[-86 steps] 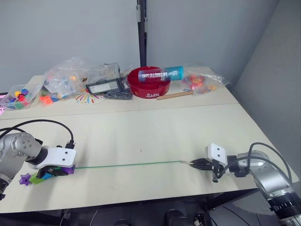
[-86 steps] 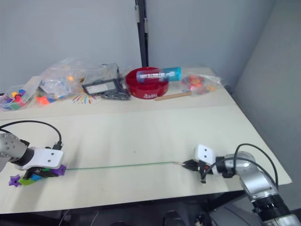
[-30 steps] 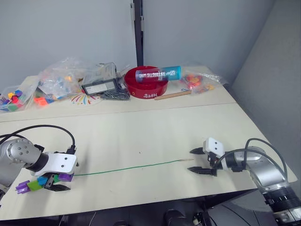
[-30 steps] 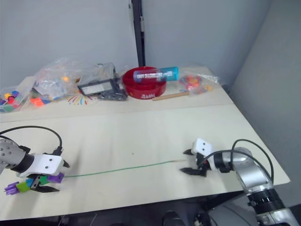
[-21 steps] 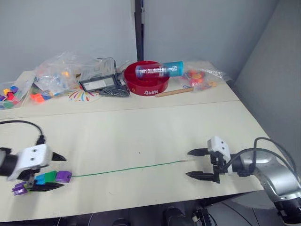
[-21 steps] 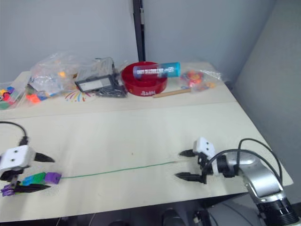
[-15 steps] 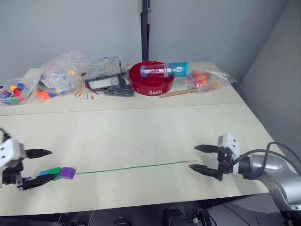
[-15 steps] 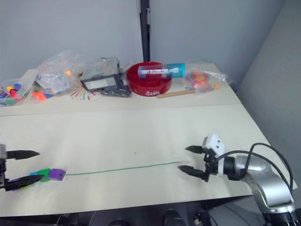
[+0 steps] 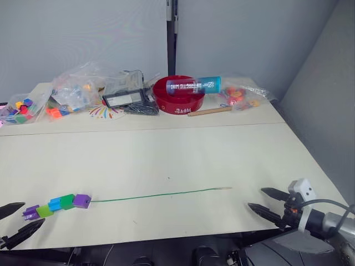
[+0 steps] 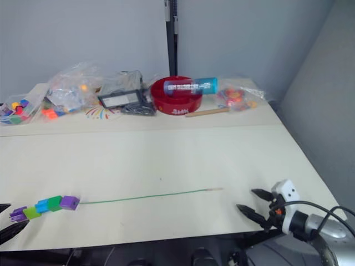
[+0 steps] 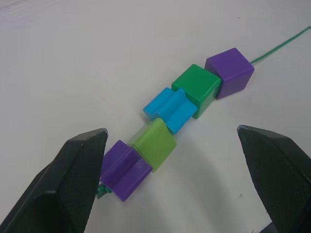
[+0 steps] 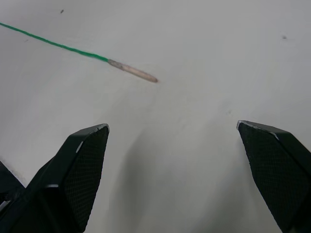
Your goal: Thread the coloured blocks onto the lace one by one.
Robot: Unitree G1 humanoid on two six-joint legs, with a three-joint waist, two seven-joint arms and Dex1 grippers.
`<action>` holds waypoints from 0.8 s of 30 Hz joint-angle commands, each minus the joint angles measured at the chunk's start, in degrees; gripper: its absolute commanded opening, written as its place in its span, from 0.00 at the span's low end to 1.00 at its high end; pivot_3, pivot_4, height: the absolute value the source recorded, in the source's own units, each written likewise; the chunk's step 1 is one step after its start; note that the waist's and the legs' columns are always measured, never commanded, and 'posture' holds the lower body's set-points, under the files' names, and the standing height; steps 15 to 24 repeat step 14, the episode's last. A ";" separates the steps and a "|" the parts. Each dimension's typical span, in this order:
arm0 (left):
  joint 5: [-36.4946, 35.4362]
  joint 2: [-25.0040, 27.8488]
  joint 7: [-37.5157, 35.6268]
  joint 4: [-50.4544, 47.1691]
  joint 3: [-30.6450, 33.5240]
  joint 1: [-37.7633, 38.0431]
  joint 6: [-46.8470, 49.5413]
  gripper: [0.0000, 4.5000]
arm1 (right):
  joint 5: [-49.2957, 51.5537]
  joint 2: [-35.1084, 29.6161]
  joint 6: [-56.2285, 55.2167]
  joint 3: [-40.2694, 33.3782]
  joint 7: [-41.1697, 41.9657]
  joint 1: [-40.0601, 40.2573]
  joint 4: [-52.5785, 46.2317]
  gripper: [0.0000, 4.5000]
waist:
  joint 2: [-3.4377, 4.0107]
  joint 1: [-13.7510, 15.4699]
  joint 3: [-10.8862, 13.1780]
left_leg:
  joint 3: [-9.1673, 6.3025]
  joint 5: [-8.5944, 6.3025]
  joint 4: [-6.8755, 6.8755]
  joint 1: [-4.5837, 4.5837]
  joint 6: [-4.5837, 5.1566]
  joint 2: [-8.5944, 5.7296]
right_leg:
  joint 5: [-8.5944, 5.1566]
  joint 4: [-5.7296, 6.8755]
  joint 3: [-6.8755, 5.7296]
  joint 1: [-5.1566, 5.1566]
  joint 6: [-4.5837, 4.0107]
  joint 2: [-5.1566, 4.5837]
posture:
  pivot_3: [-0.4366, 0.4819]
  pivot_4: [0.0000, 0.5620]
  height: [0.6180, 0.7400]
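Blocks (image 9: 57, 203) sit in a touching row of five near the front left of the pale table (image 9: 166, 149), all strung on the thin green lace (image 9: 155, 194). From the knotted end the order is purple, lime green, light blue, dark green, purple. The lace runs out of the last purple cube and lies almost straight across the table toward the robot's right, ending in a stiff pale tip (image 12: 132, 71). Its long axis runs left to right, nearly parallel to the table's front edge.

The left gripper (image 9: 15, 222) hangs at the front left corner with its fingers spread wide, just short of the knotted end of the row and touching nothing. The right gripper (image 9: 268, 201) is also spread wide and empty, a little beyond the tip on the robot's right.

All five cubes appear threaded, so the task looks finished. The right arm is nearer the tip, the left nearer the cubes.
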 commanded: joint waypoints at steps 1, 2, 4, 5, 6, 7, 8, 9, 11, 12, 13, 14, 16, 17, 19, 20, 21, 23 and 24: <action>-0.49 0.11 0.86 -0.21 -0.06 0.56 -1.25 1.00 | -0.26 -0.61 -2.92 -2.24 0.30 -0.41 1.51 0.99 | 0.00 -0.07 0.00 | 0.01 0.01 0.00 0.00 -0.01 0.00 | 0.01 0.00 0.01 0.00 0.00 0.00 | 0.48 0.27 1.00; -0.61 0.07 1.09 -0.34 -0.23 0.73 -1.26 1.00 | -0.35 -0.65 -3.21 -2.15 0.35 -0.44 1.84 0.99 | 0.00 -0.13 0.00 | 0.03 0.01 0.00 -0.01 -0.01 0.00 | 0.02 0.01 0.03 0.00 0.00 0.00 | 0.48 0.27 1.00; -0.86 0.05 1.37 -0.56 -0.39 1.03 -1.21 1.00 | -0.36 -0.59 -3.46 -1.98 0.42 -0.53 2.17 0.99 | 0.00 -0.22 0.00 | 0.04 0.01 0.00 -0.05 -0.01 0.01 | 0.06 0.03 0.05 -0.01 -0.07 0.02 | 0.48 0.27 1.00; -1.00 0.04 1.52 -0.70 -0.41 1.22 -1.02 1.00 | -0.35 -0.53 -3.59 -1.87 0.41 -0.65 2.44 0.99 | 0.00 -0.22 0.00 | 0.04 0.01 0.00 -0.06 -0.01 0.02 | 0.10 0.03 0.05 -0.02 -0.13 0.03 | 0.48 0.27 1.00; -1.21 -0.07 1.63 -1.01 -0.31 1.62 -0.69 1.00 | -0.42 -0.46 -3.79 -1.72 0.44 -0.79 2.84 0.99 | 0.00 -0.20 0.00 | 0.04 0.01 0.00 -0.07 -0.01 0.02 | 0.13 0.03 0.05 -0.02 -0.19 0.03 | 0.48 0.27 1.00; -1.37 -0.13 1.74 -1.25 -0.26 1.91 -0.45 1.00 | -0.48 -0.43 -3.95 -1.61 0.46 -0.90 3.15 0.99 | 0.00 -0.14 0.00 | 0.04 0.01 0.00 -0.07 -0.01 0.02 | 0.14 0.03 0.06 -0.02 -0.20 0.03 | 0.48 0.27 1.00; -1.49 -0.19 1.83 -1.47 -0.20 2.19 -0.32 1.00 | -0.54 -0.39 -4.03 -1.46 0.45 -1.00 3.29 0.99 | 0.00 -0.09 0.00 | 0.04 0.01 0.00 -0.06 -0.01 0.02 | 0.14 0.02 0.06 -0.02 -0.20 0.02 | 0.48 0.27 1.00; -1.59 -0.27 2.03 -1.63 -0.13 2.38 -0.25 1.00 | -0.55 -0.35 -4.05 -1.32 0.43 -1.06 3.33 0.99 | 0.00 -0.07 0.00 | 0.05 0.01 0.00 -0.04 -0.01 0.02 | 0.14 0.01 0.06 -0.02 -0.20 0.02 | 0.48 0.27 1.00; -1.64 -0.46 2.31 -2.05 -0.07 2.88 -0.38 1.00 | -0.55 -0.28 -4.06 -0.96 0.43 -1.24 3.36 0.99 | 0.00 -0.06 0.00 | 0.05 0.01 0.00 -0.05 -0.01 0.01 | 0.14 0.01 0.06 -0.02 -0.20 0.02 | 0.48 0.27 1.00; -1.68 -0.51 2.44 -2.18 -0.08 3.00 -0.41 1.00 | -0.54 -0.27 -4.06 -0.87 0.43 -1.33 3.40 0.99 | 0.00 -0.06 0.00 | 0.05 0.01 0.00 -0.05 -0.01 0.01 | 0.14 0.01 0.06 -0.02 -0.19 0.02 | 0.48 0.27 1.00; -1.70 -0.52 2.62 -2.29 -0.12 3.08 -0.41 1.00 | -0.54 -0.26 -4.04 -0.81 0.43 -1.44 3.47 0.99 | 0.00 -0.06 0.00 | 0.05 0.01 0.00 -0.05 -0.01 0.01 | 0.14 0.01 0.06 -0.01 -0.19 0.02 | 0.48 0.27 1.00; -1.59 -0.50 2.79 -2.38 -0.18 3.20 -0.58 1.00 | -0.53 -0.28 -4.00 -0.76 0.47 -1.53 3.50 0.99 | 0.00 -0.06 0.00 | 0.05 0.01 0.00 -0.05 -0.01 0.01 | 0.14 0.01 0.06 -0.01 -0.19 0.02 | 0.48 0.27 1.00; -1.59 -0.50 2.79 -2.38 -0.18 3.20 -0.58 1.00 | -0.53 -0.28 -4.00 -0.76 0.47 -1.53 3.50 0.99 | 0.00 -0.06 0.00 | 0.05 0.01 0.00 -0.05 -0.01 0.01 | 0.14 0.01 0.06 -0.01 -0.19 0.02 | 0.48 0.27 1.00; -1.59 -0.50 2.79 -2.38 -0.18 3.20 -0.58 1.00 | -0.53 -0.28 -4.00 -0.76 0.47 -1.53 3.50 0.99 | 0.00 -0.06 0.00 | 0.05 0.01 0.00 -0.05 -0.01 0.01 | 0.14 0.01 0.06 -0.01 -0.19 0.02 | 0.48 0.27 1.00; -1.59 -0.50 2.79 -2.38 -0.18 3.20 -0.58 1.00 | -0.53 -0.28 -4.00 -0.76 0.47 -1.53 3.50 0.99 | 0.00 -0.06 0.00 | 0.05 0.01 0.00 -0.05 -0.01 0.01 | 0.14 0.01 0.06 -0.01 -0.19 0.02 | 0.48 0.27 1.00; -1.59 -0.50 2.79 -2.38 -0.18 3.20 -0.58 1.00 | -0.53 -0.28 -4.00 -0.76 0.47 -1.53 3.50 0.99 | 0.00 -0.06 0.00 | 0.05 0.01 0.00 -0.05 -0.01 0.01 | 0.14 0.01 0.06 -0.01 -0.19 0.02 | 0.48 0.27 1.00; -1.59 -0.50 2.79 -2.38 -0.18 3.20 -0.58 1.00 | -0.53 -0.28 -4.00 -0.76 0.47 -1.53 3.50 0.99 | 0.00 -0.06 0.00 | 0.05 0.01 0.00 -0.05 -0.01 0.01 | 0.14 0.01 0.06 -0.01 -0.19 0.02 | 0.48 0.27 1.00; -1.59 -0.50 2.79 -2.38 -0.18 3.20 -0.58 1.00 | -0.53 -0.28 -4.00 -0.76 0.47 -1.53 3.50 0.99 | 0.00 -0.06 0.00 | 0.05 0.01 0.00 -0.05 -0.01 0.01 | 0.14 0.01 0.06 -0.01 -0.19 0.02 | 0.48 0.27 1.00; -1.59 -0.50 2.79 -2.38 -0.18 3.20 -0.58 1.00 | -0.53 -0.28 -4.00 -0.76 0.47 -1.53 3.50 0.99 | 0.00 -0.06 0.00 | 0.05 0.01 0.00 -0.05 -0.01 0.01 | 0.14 0.01 0.06 -0.01 -0.19 0.02 | 0.48 0.27 1.00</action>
